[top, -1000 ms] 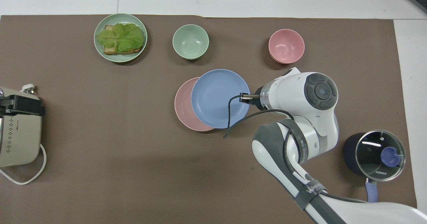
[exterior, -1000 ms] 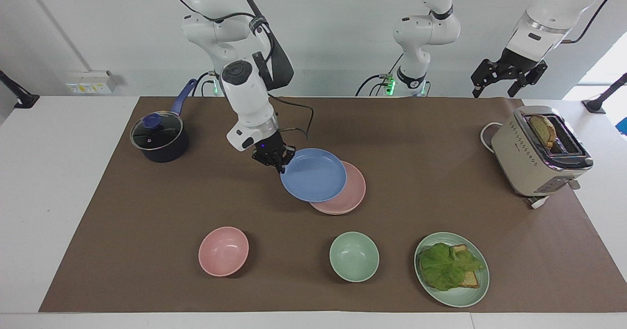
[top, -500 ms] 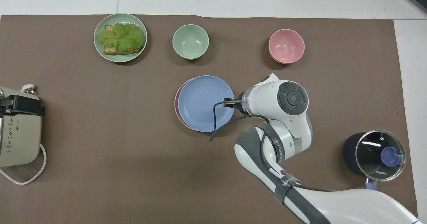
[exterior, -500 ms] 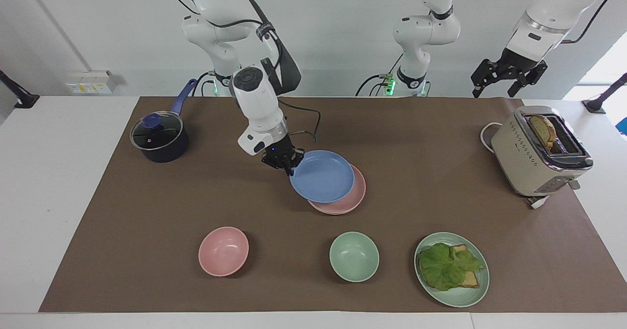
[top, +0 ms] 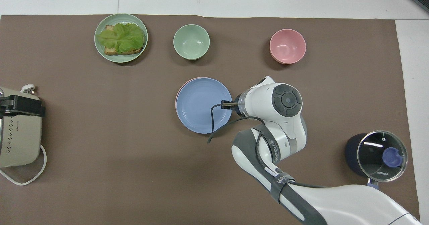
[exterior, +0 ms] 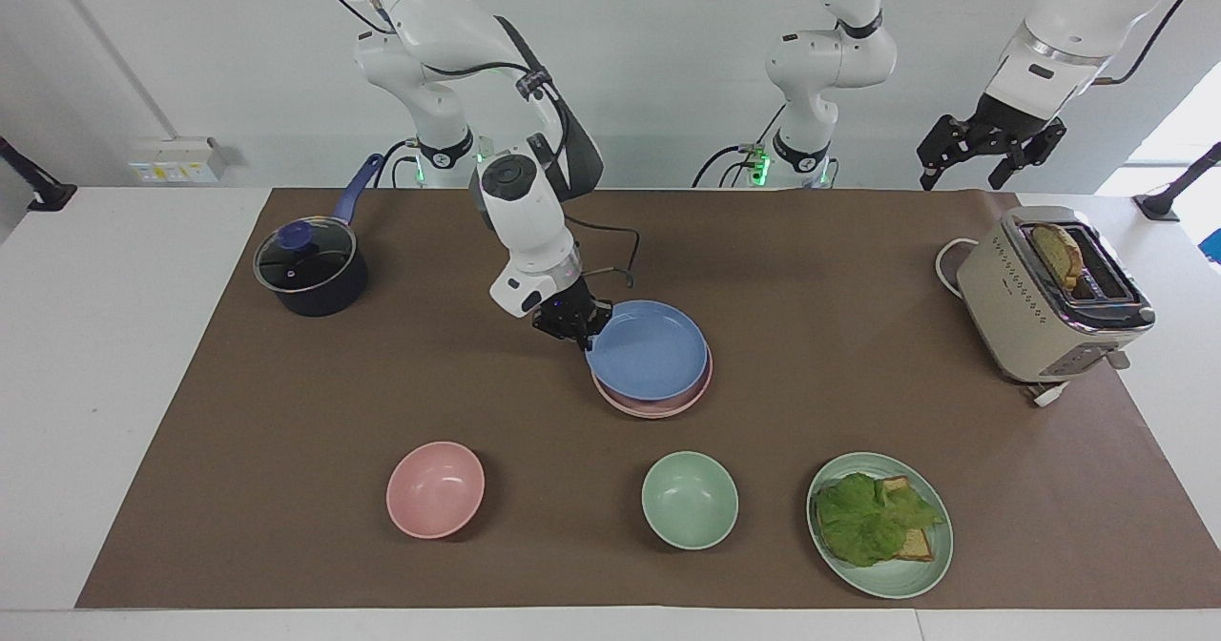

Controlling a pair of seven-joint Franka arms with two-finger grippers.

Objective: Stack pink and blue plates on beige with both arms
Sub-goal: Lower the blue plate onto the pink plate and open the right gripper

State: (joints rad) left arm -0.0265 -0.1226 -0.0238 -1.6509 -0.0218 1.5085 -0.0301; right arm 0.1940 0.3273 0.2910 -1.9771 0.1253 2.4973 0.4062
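Brown mat (exterior: 286,412), R hand (exterior: 584,334) clamped on blue plate (exterior: 649,350) over pink plate (exterior: 658,404), L hand (exterior: 987,155) apart, pan lid (top: 382,156) "KONKA"

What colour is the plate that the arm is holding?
Medium blue: the blue plate, clearest in the overhead view.

Mid-table, the upper plate (exterior: 649,350) sits over the lower plate (exterior: 658,406), nearly covering it. Farther from the robots runs a row: one bowl (exterior: 435,488) toward the right arm's end, a second bowl (exterior: 689,500) in the middle, then a plate (exterior: 892,584) bearing lettuce (exterior: 863,522) on bread (exterior: 918,546). A lidded saucepan (exterior: 310,274) stands near the right arm's base. A toaster (exterior: 1035,317) at the left arm's end holds a bread slice (exterior: 1057,252).
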